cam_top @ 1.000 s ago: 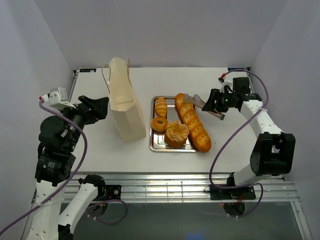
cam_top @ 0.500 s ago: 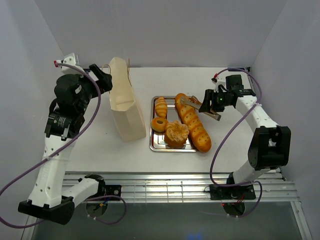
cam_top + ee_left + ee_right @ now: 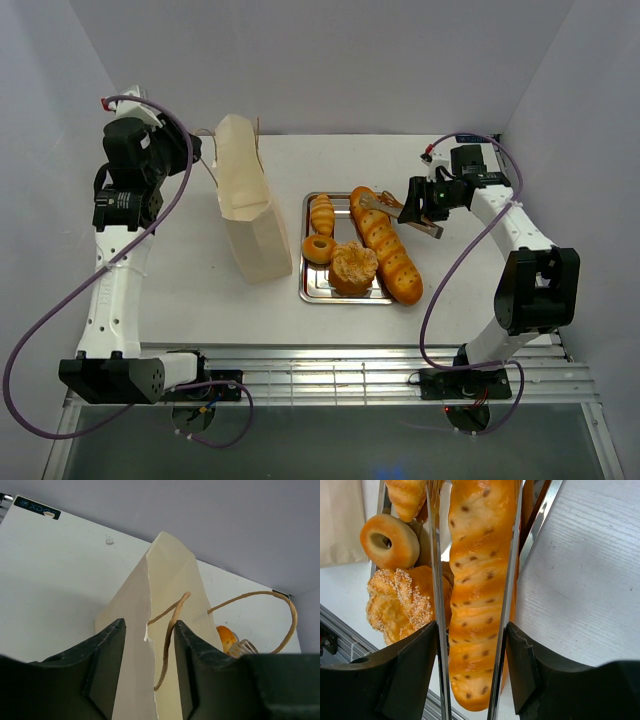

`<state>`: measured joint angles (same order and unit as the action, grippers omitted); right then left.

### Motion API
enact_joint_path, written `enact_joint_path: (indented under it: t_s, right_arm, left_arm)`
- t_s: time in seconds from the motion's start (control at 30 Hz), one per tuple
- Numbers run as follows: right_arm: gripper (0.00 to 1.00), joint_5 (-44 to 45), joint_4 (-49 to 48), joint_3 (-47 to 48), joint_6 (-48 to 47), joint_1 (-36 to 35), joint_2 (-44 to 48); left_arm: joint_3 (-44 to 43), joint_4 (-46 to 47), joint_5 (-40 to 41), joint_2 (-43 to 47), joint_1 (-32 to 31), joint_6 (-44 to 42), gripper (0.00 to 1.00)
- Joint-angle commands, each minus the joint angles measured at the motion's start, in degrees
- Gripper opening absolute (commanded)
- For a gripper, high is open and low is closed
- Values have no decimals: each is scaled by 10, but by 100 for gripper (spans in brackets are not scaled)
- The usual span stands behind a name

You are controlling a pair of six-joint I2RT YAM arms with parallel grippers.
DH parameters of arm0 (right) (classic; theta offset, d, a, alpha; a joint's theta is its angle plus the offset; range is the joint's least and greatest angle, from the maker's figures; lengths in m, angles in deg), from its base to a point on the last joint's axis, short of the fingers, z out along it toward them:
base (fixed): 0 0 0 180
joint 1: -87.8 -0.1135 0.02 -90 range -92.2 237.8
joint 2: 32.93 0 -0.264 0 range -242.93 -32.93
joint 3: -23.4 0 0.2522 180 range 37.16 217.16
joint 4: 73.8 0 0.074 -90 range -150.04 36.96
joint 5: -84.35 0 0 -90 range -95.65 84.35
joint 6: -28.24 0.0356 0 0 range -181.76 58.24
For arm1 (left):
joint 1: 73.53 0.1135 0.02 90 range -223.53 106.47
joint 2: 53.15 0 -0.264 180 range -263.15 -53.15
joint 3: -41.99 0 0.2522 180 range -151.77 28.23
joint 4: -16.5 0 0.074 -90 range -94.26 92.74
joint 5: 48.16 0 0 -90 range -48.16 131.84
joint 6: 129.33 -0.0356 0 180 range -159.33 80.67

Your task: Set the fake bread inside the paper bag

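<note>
Noting all the fake bread outside the paper bag (image 3: 248, 215): baguette (image 3: 383, 243) lying along the right side of the tray (image 3: 306, 290), with bun (image 3: 353, 268), doughnut (image 3: 319, 248) and small roll (image 3: 322, 213) beside it in the tray

Finding the right gripper (image 3: 471, 630) clenched on the metal tongs (image 3: 436, 580), blades flanking the baguette near its far end; not telling whether they are biting yet

Finding the left gripper (image 3: 148, 625) at the bag's top, fingers parted either side of the paper rim and a string handle (image 3: 176, 609), no pinch showing

Flagging risks:
- taking a long glossy loaf near one end, inviting swinging or slipping from smooth blades
- catching the handle alone rather than the wall, leaving the mouth narrow or tipping the upright bag

Marking the narrow mouth as the main obstacle, and the bun touching the baguette as liable to be dragged
</note>
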<state>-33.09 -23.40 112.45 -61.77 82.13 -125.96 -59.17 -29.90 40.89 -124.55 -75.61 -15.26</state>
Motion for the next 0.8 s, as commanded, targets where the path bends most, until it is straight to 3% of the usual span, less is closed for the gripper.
enact_joint_path:
  t_s: [0.0, 0.27, 0.4, 0.77]
  right_arm:
    - [61, -16, 9, 31, -13, -4, -3]
    - [61, -28, 20, 42, -19, -4, -18]
    - [62, -33, 21, 50, -18, -4, -21]
    - [64, -40, 27, 72, -12, -4, -27]
  left_arm:
    - [13, 44, -80, 15, 18, 14, 49]
    - [66, 128, -158, 36, 19, 47, 22]
    - [93, 162, -186, 45, 19, 68, 0]
    - [155, 242, -194, 89, 19, 90, 0]
